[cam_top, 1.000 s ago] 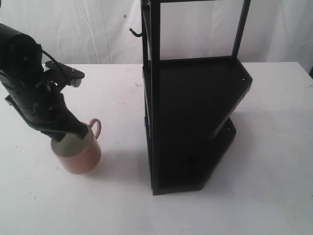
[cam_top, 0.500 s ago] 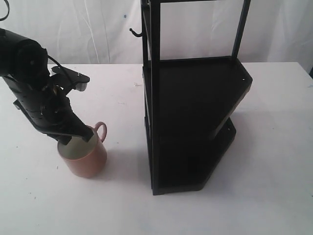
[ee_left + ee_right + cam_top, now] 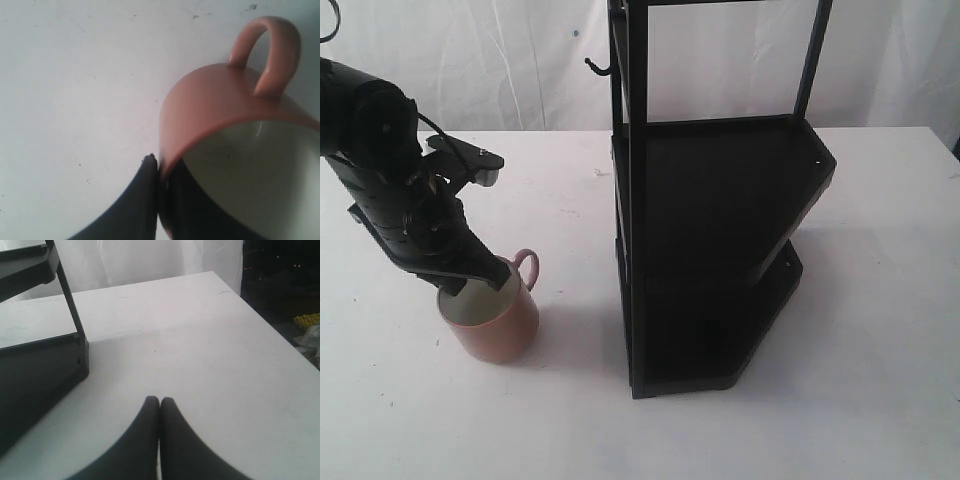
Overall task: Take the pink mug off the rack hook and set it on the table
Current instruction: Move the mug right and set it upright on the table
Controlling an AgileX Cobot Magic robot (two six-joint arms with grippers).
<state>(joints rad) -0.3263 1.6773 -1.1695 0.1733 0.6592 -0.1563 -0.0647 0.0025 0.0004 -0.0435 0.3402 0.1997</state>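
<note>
The pink mug (image 3: 492,322) (image 3: 220,110) stands upright on the white table (image 3: 400,400), left of the black rack (image 3: 720,250), its loop handle turned toward the rack. My left gripper (image 3: 470,283) (image 3: 159,165) is shut on the mug's rim, one finger (image 3: 142,200) outside the wall and the other inside the cream-white cup. The rack hook (image 3: 597,67) juts from the rack's upright post, bare. My right gripper (image 3: 159,401) is shut on nothing, low over the table beside the rack's corner (image 3: 40,365); the exterior view does not show it.
A white curtain hangs behind the table. In the right wrist view the table's far edge (image 3: 270,325) drops off to a dark area with clutter. The left arm (image 3: 390,180) leans in from the upper left over the mug.
The mug and left gripper shifted a little right and down onto the table between the two earlier pictures. Since then nothing has visibly moved.
</note>
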